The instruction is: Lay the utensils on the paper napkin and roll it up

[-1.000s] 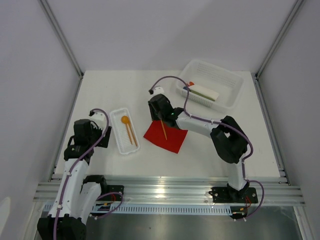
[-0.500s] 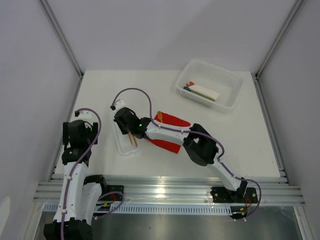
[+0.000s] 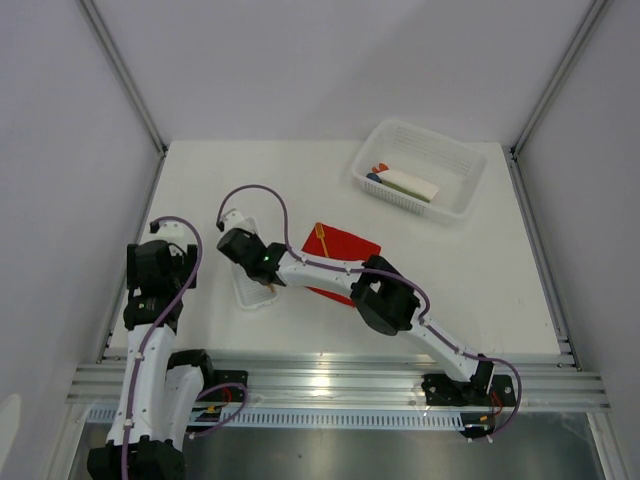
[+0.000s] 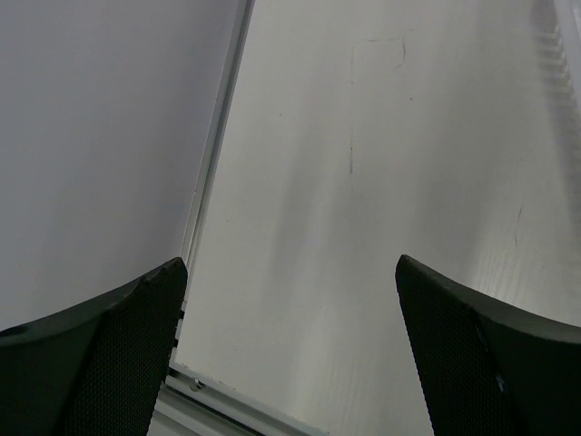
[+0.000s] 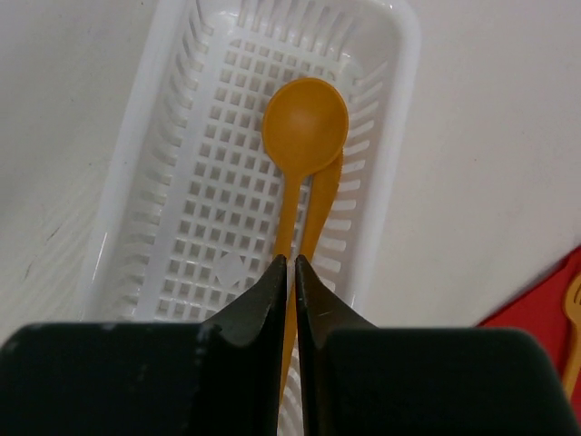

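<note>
The right end effector (image 5: 290, 272) is down inside the narrow white slotted tray (image 5: 213, 173). Its fingers are pressed almost together over the handle of the orange spoon (image 5: 305, 124), with a sliver of orange showing in the slit between them. The bowl of the spoon lies straight ahead of the fingertips, flat on the tray floor, so the fingers sit over the handle and leave the head free.

A second orange utensil (image 5: 323, 204) lies just beside the spoon, touching or partly under it, and its shaft runs toward the same fingertips. From the wrist view I cannot tell whether it is caught between them.

Off to the right of the end effector, apart from the tray, the red paper napkin (image 3: 350, 248) lies spread on the table (image 3: 480, 280). It already carries one orange utensil (image 3: 322, 238) near its far corner. The step in hand is probably fetching the spoon to lay beside it.

The left end effector (image 4: 290, 265) hangs over bare table at the left edge. Its fingers are spread wide with nothing between them, and it is well clear of the right arm's reach across. The rolling is not yet begun.
</note>
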Controlling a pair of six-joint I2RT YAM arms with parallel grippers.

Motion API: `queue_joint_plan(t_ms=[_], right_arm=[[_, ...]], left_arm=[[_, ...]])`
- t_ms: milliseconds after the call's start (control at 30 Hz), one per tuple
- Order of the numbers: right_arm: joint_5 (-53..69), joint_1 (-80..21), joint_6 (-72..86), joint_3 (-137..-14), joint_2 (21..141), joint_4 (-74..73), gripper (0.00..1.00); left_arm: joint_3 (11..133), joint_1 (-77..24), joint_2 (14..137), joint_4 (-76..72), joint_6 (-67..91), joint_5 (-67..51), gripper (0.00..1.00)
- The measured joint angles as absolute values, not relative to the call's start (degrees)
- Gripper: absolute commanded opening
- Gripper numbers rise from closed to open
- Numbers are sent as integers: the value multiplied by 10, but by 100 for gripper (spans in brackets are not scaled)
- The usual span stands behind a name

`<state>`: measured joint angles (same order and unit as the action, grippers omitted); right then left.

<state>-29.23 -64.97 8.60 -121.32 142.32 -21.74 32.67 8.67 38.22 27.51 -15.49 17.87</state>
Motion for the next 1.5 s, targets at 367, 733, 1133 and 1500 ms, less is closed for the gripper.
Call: queue_joint_plan(t_ms=[367, 733, 1133, 1500], right_arm=[[-343, -659, 68, -1223, 1448, -238, 11], [-318, -648, 85, -1232, 1457, -248, 18], [-224, -622, 138, -1232, 1449, -243, 24], [-232, -629, 142, -1233, 1449, -255, 22]], left_arm=[[327, 87, 382, 275, -155, 173, 100], [327, 87, 382, 276, -155, 173, 99], [327, 87, 382, 276, -155, 171, 100], [327, 87, 385, 276, -155, 163, 99]])
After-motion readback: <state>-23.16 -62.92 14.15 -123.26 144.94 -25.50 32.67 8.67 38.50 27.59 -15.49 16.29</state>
